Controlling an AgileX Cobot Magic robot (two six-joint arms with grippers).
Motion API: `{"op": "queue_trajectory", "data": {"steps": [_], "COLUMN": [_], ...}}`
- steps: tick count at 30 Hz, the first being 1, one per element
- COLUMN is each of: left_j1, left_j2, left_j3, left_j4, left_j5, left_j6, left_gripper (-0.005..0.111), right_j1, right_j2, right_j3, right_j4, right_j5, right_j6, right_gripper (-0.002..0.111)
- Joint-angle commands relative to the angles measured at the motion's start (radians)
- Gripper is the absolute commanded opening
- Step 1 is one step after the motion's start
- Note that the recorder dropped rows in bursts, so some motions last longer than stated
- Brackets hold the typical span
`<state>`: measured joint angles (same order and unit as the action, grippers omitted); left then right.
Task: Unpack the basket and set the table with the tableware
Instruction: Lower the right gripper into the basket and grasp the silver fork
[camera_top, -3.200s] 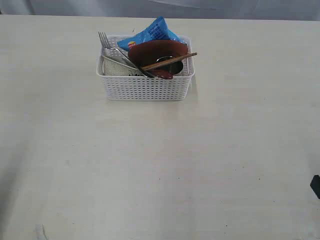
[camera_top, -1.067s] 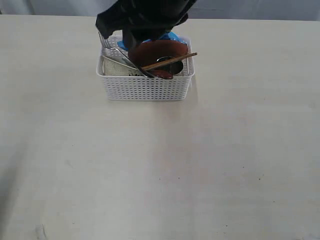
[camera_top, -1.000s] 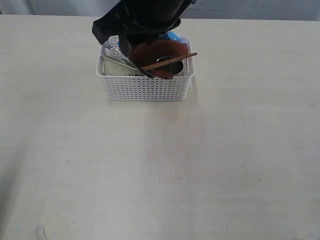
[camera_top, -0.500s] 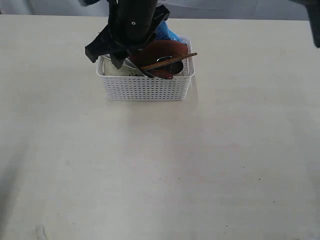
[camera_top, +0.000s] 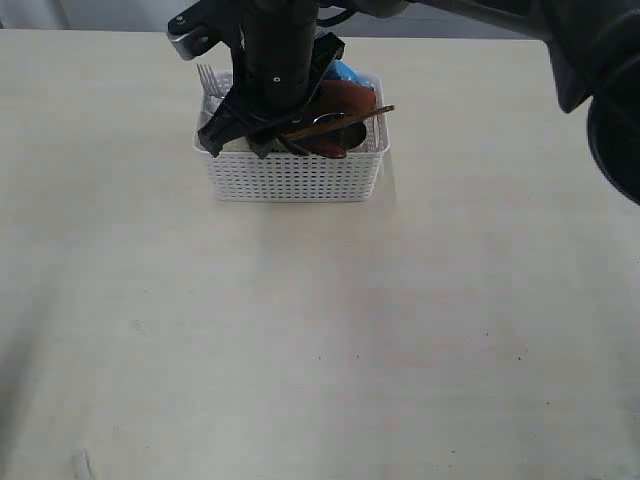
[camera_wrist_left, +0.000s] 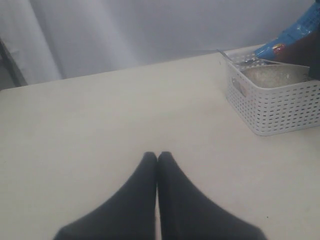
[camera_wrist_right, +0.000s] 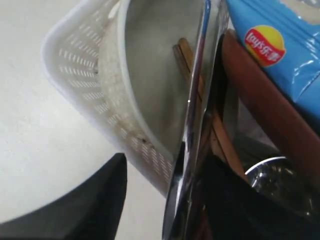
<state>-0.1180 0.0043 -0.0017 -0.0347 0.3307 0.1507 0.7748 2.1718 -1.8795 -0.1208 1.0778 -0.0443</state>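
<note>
- The basket (camera_top: 295, 176) stands on the counter (camera_top: 320, 340), toward its far edge, holding a bowl (camera_wrist_right: 150, 60), knife (camera_wrist_right: 196, 90), plate (camera_wrist_right: 260, 100) and chip bag (camera_wrist_right: 280, 45).
- The right hand (camera_top: 237, 143) has its fingers apart, one outside the basket wall and one inside, with the knife between them.
- The left hand (camera_wrist_left: 157, 162) has its fingers together above bare counter near the basket.

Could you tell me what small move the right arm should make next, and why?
Probably close the jaws. The right gripper sits open, low at one end of the basket, with its jaws on either side of the steel knife, and nothing is gripped yet.
</note>
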Motion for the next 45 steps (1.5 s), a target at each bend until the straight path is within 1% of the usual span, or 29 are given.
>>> {"op": "queue_trajectory", "data": {"steps": [1,18,20,25,28,45], "left_j1": [-0.005,-0.005,-0.005,-0.005,-0.005,-0.005], "left_j2": [-0.004,-0.004,-0.004,-0.004,-0.004,-0.004], "left_j3": [0.002,0.002,0.002,0.002,0.002,0.002], "left_j4": [0.003,0.003,0.003,0.003,0.003,0.003], "left_j5": [-0.011,-0.011,-0.011,-0.011,-0.011,-0.011], "left_j6": [-0.001,-0.001,-0.001,-0.001,-0.001,-0.001], "left_gripper": [0.000,0.000,0.000,0.000,0.000,0.000], "right_j1": [0.000,0.000,0.000,0.000,0.000,0.000], "right_j2": [-0.004,0.019,0.019,0.019,0.019,0.008], "right_j3": [-0.007,-0.007,-0.007,-0.007,-0.007,-0.009], "right_j4": [-0.011,-0.011,-0.021,-0.042,-0.044,-0.068], "right_j5": [-0.006,0.003,0.003,0.003,0.003,0.003], "right_j6": [-0.007,-0.007,-0.007,-0.007,-0.007,-0.008], "right_gripper": [0.046,0.046,0.042,0.013,0.000,-0.001]}}
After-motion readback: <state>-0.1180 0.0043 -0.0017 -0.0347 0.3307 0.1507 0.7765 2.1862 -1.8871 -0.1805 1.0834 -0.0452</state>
